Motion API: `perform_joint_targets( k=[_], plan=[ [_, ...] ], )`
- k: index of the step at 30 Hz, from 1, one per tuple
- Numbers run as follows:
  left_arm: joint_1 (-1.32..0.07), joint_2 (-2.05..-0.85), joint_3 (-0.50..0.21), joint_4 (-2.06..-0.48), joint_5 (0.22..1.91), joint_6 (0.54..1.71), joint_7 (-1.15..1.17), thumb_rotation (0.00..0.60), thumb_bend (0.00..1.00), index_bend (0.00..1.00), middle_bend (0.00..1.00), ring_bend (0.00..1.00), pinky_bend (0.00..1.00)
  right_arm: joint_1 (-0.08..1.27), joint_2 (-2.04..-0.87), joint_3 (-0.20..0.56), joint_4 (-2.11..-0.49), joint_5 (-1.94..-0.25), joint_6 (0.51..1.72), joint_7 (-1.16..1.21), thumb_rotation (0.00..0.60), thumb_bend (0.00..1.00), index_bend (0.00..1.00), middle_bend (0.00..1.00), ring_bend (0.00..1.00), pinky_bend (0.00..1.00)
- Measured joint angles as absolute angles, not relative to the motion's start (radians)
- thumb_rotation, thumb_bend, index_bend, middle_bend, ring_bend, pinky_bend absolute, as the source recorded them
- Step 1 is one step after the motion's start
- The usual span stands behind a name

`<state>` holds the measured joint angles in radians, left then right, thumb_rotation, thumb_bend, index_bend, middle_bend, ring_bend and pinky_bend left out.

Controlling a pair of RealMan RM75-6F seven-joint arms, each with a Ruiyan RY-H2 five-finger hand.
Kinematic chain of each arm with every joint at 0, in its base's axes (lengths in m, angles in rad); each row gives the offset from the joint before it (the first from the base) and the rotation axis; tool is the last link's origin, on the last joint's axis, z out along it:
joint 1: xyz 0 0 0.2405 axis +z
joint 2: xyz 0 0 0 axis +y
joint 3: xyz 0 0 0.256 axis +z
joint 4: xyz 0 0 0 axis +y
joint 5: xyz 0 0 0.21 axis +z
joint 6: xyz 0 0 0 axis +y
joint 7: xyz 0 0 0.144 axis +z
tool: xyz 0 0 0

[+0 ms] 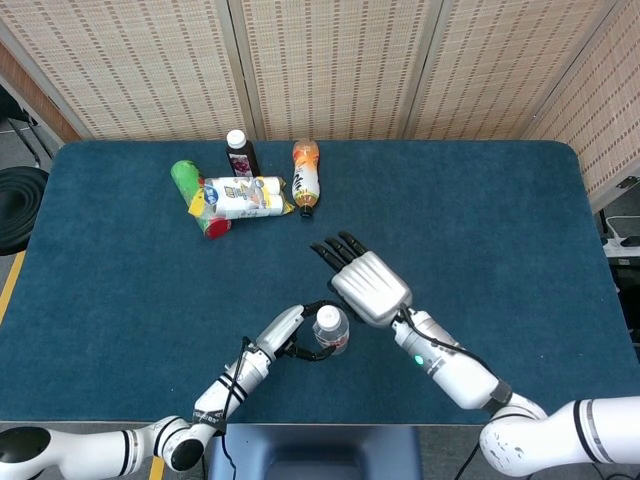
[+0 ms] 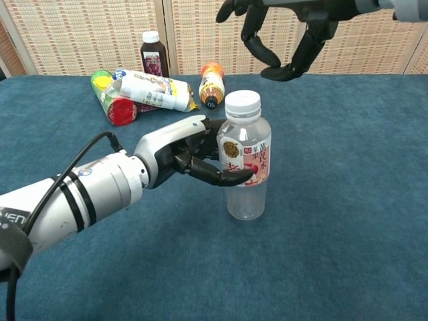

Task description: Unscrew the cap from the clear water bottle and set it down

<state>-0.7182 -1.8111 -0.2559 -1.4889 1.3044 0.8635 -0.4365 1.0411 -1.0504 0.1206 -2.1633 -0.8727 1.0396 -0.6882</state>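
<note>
Bottle (image 2: 246,164), clear, capped, upright above worktop (image 2: 348,200), clamped in left hand (image 2: 194,155) fingers (image 2: 224,177); right hand (image 2: 284,30) above cap (image 2: 242,103), fingers spread, holding nothing.

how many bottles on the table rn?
3 visible: clear water bottle upright in the left hand; at the back, dark bottle upright, orange one lying. More could hide underneath.
</note>
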Motion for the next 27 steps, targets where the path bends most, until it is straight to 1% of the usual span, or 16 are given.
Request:
perform_joint_targets(
  k=[3, 5, 7, 9, 11, 14, 15, 16, 17, 18, 20, 23, 27],
  plan=[
    [-0.724, -1.814, -0.262, -1.472, 1.285, 0.863, -0.430, 0.600, 0.38, 0.39, 0.47, 0.26, 0.23, 1.033, -1.017, 0.120, -2.168, -0.875, 1.013, -0.671, 0.600, 0.17, 0.00, 0.00, 0.00, 0.00],
    [-0.727, -1.815, -0.267, -1.460, 1.273, 0.863, -0.423, 0.600, 0.38, 0.39, 0.47, 0.26, 0.23, 1.030, -0.999, 0.116, -2.175, -0.873, 1.000, -0.666, 0.599, 0.09, 0.00, 0.00, 0.00, 0.00],
    [-0.729, -1.815, -0.270, -1.453, 1.263, 0.865, -0.413, 0.600, 0.38, 0.39, 0.47, 0.26, 0.23, 1.028, -0.989, 0.113, -2.181, -0.868, 0.987, -0.660, 0.575, 0.05, 0.00, 0.00, 0.00, 0.00],
    [-0.731, -1.816, -0.273, -1.451, 1.253, 0.866, -0.405, 0.600, 0.38, 0.39, 0.47, 0.26, 0.23, 1.028, -0.985, 0.112, -2.186, -0.860, 0.972, -0.646, 0.545, 0.03, 0.00, 0.00, 0.00, 0.00],
    [-0.732, -1.818, -0.274, -1.452, 1.247, 0.868, -0.396, 0.600, 0.38, 0.39, 0.47, 0.26, 0.23, 1.031, -0.980, 0.111, -2.189, -0.845, 0.947, -0.630, 0.538, 0.03, 0.00, 0.00, 0.00, 0.00],
    [-0.735, -1.820, -0.270, -1.459, 1.246, 0.874, -0.380, 0.600, 0.38, 0.39, 0.47, 0.26, 0.23, 1.041, -0.979, 0.114, -2.190, -0.827, 0.914, -0.605, 0.536, 0.04, 0.01, 0.00, 0.00, 0.00],
    [-0.735, -1.821, -0.269, -1.462, 1.247, 0.876, -0.375, 0.600, 0.38, 0.39, 0.47, 0.26, 0.23, 1.046, -0.980, 0.115, -2.189, -0.825, 0.909, -0.604, 0.536, 0.07, 0.06, 0.00, 0.00, 0.00],
    [-0.736, -1.821, -0.266, -1.466, 1.247, 0.878, -0.369, 0.600, 0.38, 0.39, 0.47, 0.26, 0.23, 1.052, -0.983, 0.115, -2.187, -0.825, 0.907, -0.607, 0.537, 0.11, 0.15, 0.00, 0.00, 0.00],
    [-0.736, -1.822, -0.265, -1.468, 1.247, 0.879, -0.364, 0.600, 0.38, 0.39, 0.47, 0.26, 0.23, 1.055, -0.986, 0.115, -2.185, -0.825, 0.907, -0.612, 0.537, 0.14, 0.19, 0.00, 0.00, 0.00],
    [-0.737, -1.823, -0.263, -1.471, 1.247, 0.880, -0.360, 0.600, 0.38, 0.39, 0.47, 0.26, 0.23, 1.058, -0.989, 0.115, -2.183, -0.825, 0.908, -0.620, 0.537, 0.18, 0.26, 0.00, 0.00, 0.00],
    [-0.738, -1.825, -0.261, -1.475, 1.245, 0.883, -0.350, 0.600, 0.38, 0.39, 0.47, 0.26, 0.23, 1.067, -0.998, 0.113, -2.181, -0.823, 0.915, -0.644, 0.537, 0.21, 0.32, 0.00, 0.00, 0.00],
    [-0.740, -1.828, -0.258, -1.481, 1.242, 0.884, -0.340, 0.600, 0.38, 0.39, 0.47, 0.26, 0.23, 1.082, -1.012, 0.108, -2.181, -0.812, 0.935, -0.690, 0.538, 0.24, 0.36, 0.00, 0.00, 0.00],
    [-0.741, -1.829, -0.254, -1.488, 1.241, 0.887, -0.332, 0.600, 0.38, 0.39, 0.47, 0.26, 0.23, 1.105, -1.030, 0.098, -2.186, -0.769, 0.961, -0.747, 0.538, 0.30, 0.37, 0.00, 0.00, 0.00]
  ],
)
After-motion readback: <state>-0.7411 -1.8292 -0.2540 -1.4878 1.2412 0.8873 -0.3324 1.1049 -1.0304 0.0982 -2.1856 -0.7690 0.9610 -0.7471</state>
